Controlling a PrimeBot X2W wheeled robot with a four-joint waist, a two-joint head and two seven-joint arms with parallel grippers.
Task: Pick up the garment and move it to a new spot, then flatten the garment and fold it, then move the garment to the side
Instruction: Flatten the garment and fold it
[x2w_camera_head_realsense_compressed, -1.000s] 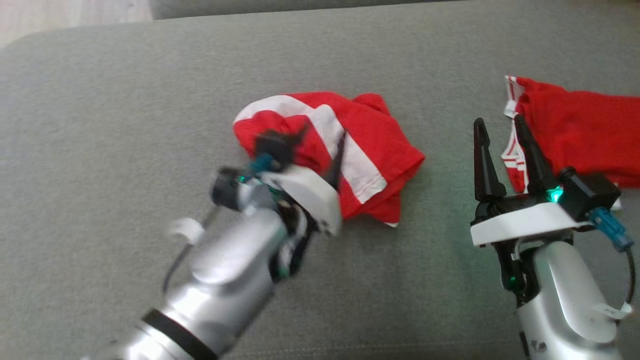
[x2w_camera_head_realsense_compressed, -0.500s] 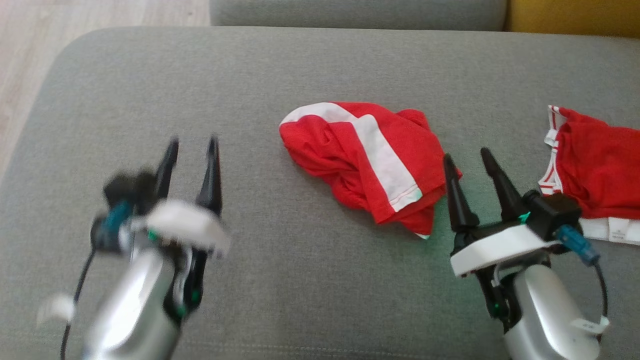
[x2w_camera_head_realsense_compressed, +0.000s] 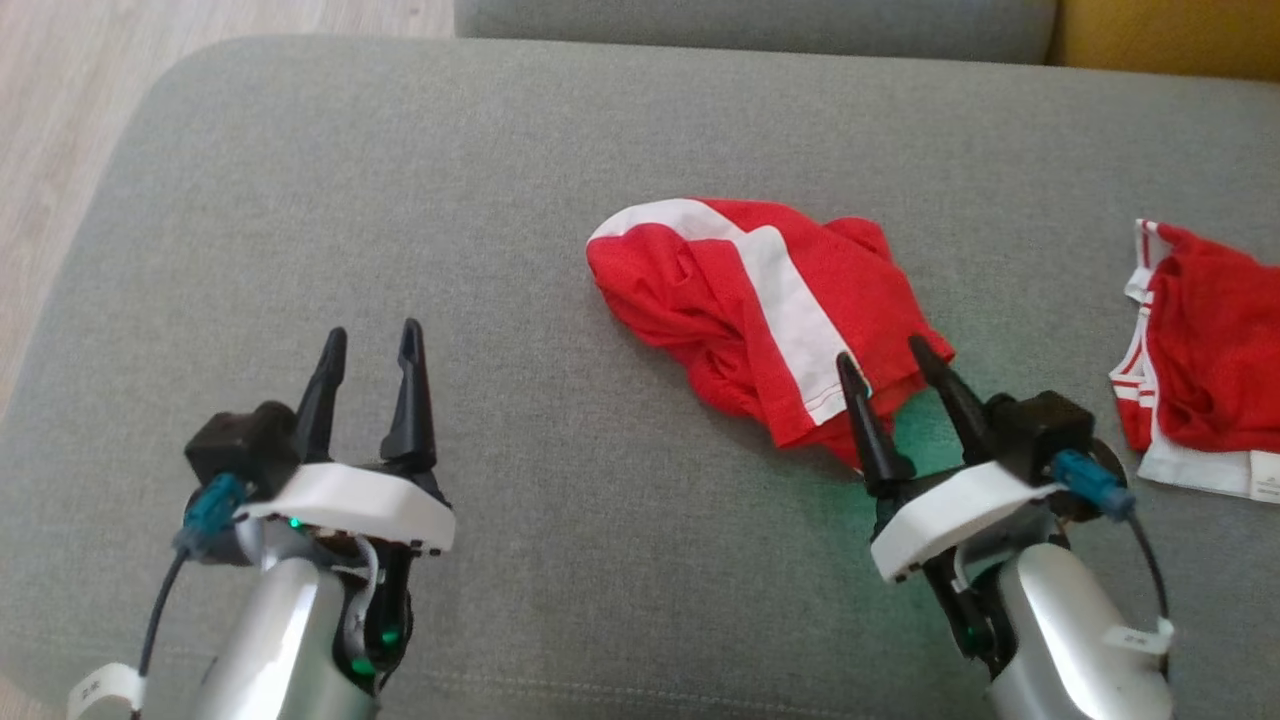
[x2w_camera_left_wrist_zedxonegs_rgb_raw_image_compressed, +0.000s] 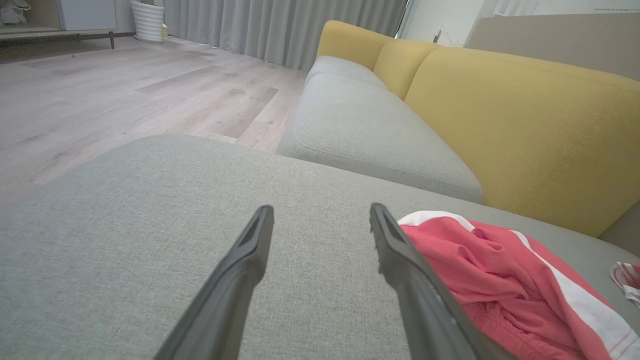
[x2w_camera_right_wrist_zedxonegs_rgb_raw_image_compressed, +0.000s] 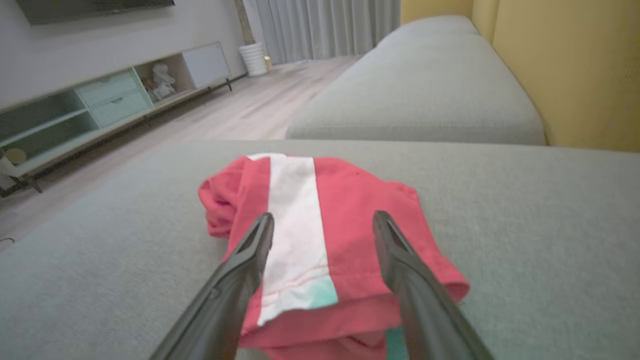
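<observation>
The garment (x2w_camera_head_realsense_compressed: 760, 310) is red with a broad white stripe and lies crumpled in a heap on the grey cushion (x2w_camera_head_realsense_compressed: 500, 180). My right gripper (x2w_camera_head_realsense_compressed: 883, 352) stands open at its near right corner, fingertips over the hem, nothing between them. In the right wrist view the garment (x2w_camera_right_wrist_zedxonegs_rgb_raw_image_compressed: 345, 200) spreads just beyond that open gripper (x2w_camera_right_wrist_zedxonegs_rgb_raw_image_compressed: 323, 216). My left gripper (x2w_camera_head_realsense_compressed: 372, 332) is open and empty over bare cushion, well to the left of the heap. The left wrist view has the garment (x2w_camera_left_wrist_zedxonegs_rgb_raw_image_compressed: 490, 280) to the right of that gripper (x2w_camera_left_wrist_zedxonegs_rgb_raw_image_compressed: 321, 209).
A second red garment with white trim (x2w_camera_head_realsense_compressed: 1210, 370) lies at the cushion's right edge. Wooden floor (x2w_camera_head_realsense_compressed: 60, 100) drops off past the rounded left edge. A yellow backrest (x2w_camera_left_wrist_zedxonegs_rgb_raw_image_compressed: 525, 125) and another grey seat (x2w_camera_left_wrist_zedxonegs_rgb_raw_image_compressed: 360, 130) stand beyond.
My left arm has drawn back from the garment to the lower left, open and empty. The right gripper has come up to the garment's near corner. The camera has also shifted.
</observation>
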